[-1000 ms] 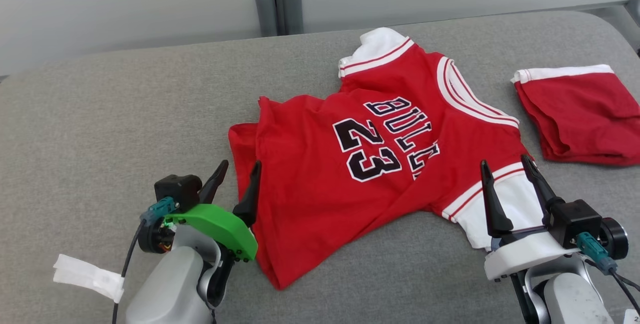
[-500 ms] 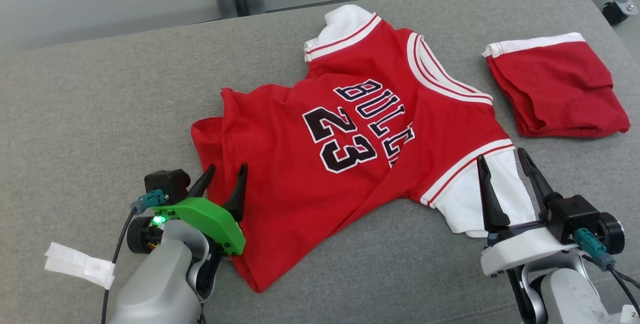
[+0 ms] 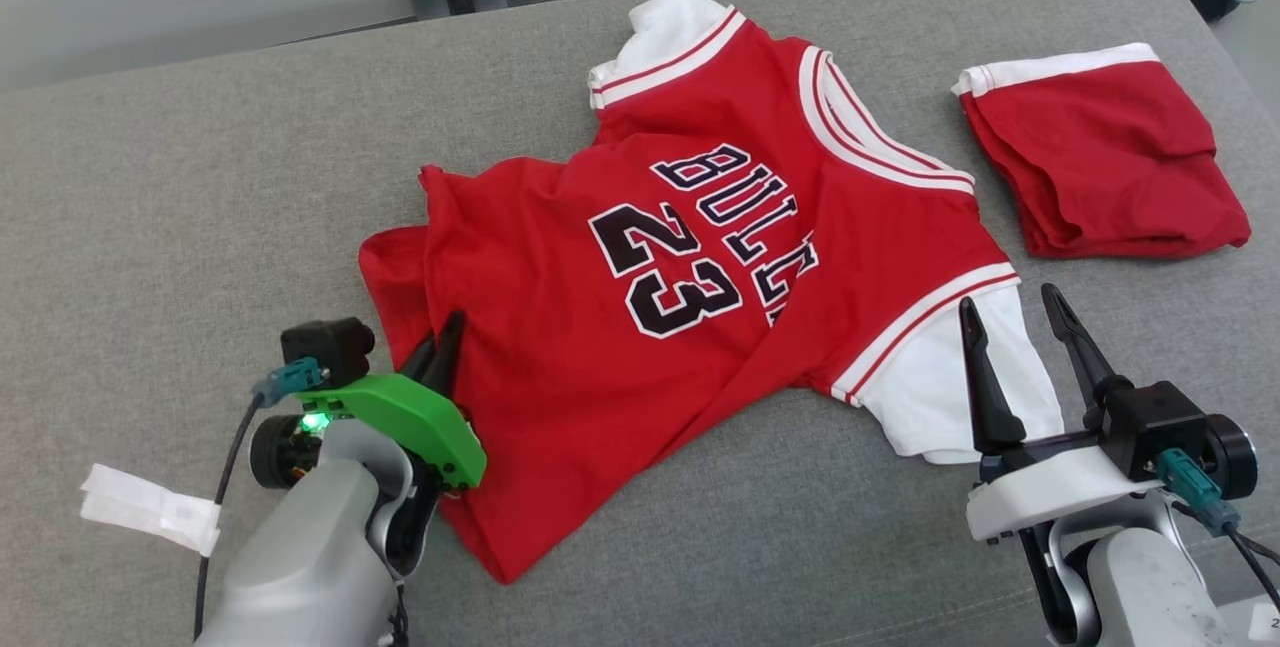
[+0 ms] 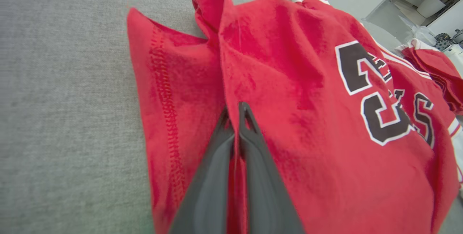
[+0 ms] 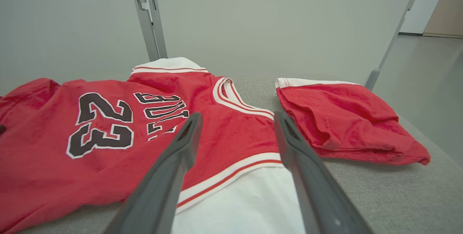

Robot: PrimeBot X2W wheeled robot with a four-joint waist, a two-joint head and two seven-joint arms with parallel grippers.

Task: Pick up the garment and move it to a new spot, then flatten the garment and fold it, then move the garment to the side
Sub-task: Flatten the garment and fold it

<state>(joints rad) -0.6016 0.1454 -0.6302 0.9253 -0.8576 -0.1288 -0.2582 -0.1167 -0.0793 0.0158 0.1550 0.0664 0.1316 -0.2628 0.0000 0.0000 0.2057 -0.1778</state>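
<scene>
My left claw (image 3: 445, 332) is pressed together on a ridge of cloth at the near-left edge of the red basketball jersey (image 3: 540, 327). In the left wrist view a thin fold of red stands between the two dark fingers, close to the stitched hem. I take this to be a brief pinch to drag the doubled-over cloth out. A pull at the hem end should let the left part lie flatter instead of bunching.

My right claw (image 3: 1008, 299) is spread wide and grips nothing. Its fingers point over the white short sleeve (image 3: 930, 387) at the jersey's near-right corner, one finger to each side of its outer edge. That looks like the spot for a later hold, so the cloth could be carried stretched between two points.

The jersey lies in the middle of the surface, number and lettering up, collar toward the far right. It is not flat: the left part is doubled over itself and the sleeves lie skewed. It has not yet been lifted off the surface.

A folded red cloth piece with a white band (image 3: 1100, 177) lies apart at the far right, not touching the jersey.

Everything rests on a grey woven padded surface (image 3: 200, 177) with rounded far corners, soft enough that cloth may drag on it. A white strip (image 3: 150, 509) shows at the near left beside my arm. Beyond the far edge stand a grey metal post (image 5: 148, 17) and a pale wall (image 5: 289, 17).
</scene>
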